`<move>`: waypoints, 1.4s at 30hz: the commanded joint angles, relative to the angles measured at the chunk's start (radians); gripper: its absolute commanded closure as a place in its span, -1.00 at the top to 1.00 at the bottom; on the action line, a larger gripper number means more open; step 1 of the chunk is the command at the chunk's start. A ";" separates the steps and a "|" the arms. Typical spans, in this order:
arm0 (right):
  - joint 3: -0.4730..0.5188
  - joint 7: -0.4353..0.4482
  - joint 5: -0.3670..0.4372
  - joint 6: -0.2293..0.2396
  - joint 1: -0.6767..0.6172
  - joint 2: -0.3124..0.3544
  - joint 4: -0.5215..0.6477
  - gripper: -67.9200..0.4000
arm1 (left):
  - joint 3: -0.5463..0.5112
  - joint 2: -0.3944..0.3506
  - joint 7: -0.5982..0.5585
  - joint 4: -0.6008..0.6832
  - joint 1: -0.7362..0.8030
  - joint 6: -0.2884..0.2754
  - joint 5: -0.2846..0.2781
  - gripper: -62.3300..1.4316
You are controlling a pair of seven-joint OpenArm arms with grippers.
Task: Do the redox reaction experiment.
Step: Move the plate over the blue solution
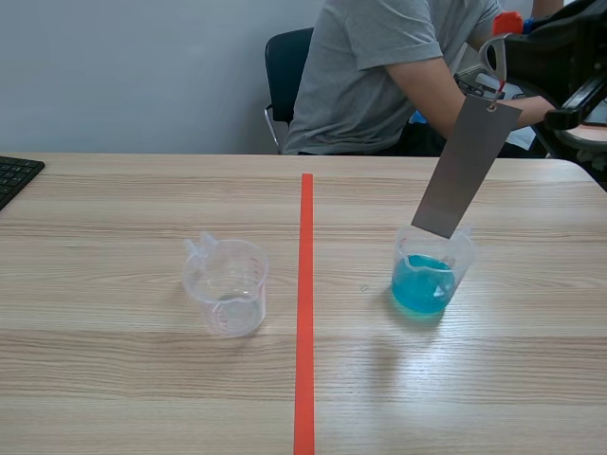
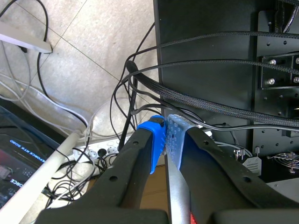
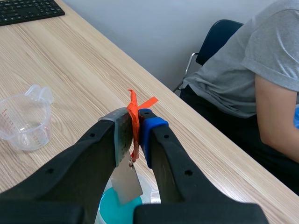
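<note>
Right claw (image 3: 136, 125) clamping strip (image 1: 465, 166), blue-liquid cup (image 1: 459, 256)

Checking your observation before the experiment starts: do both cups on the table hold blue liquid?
No: only the cup at the lower end of the metal strip holds blue liquid, while the other cup is clear with none in it.

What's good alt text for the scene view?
The right end effector holds a grey metal strip, its lower end at the mouth of a measuring cup of blue liquid. An empty measuring cup stands across the tape line.
</note>
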 commanded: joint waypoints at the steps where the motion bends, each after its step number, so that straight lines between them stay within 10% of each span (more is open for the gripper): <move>1: 0.004 0.018 0.014 0.000 0.023 0.011 0.009 -0.94 | -0.008 -0.001 -0.006 0.010 0.013 -0.005 -0.006 -0.82; 23: 0.004 0.014 0.013 0.000 0.023 0.011 0.009 -0.94 | -0.148 -0.256 -0.088 0.241 0.160 0.043 -0.195 -0.82; 42: 0.004 0.010 0.013 0.000 0.023 0.011 0.009 -0.94 | -0.063 -0.491 -0.131 0.557 -0.249 -0.207 -0.216 -0.82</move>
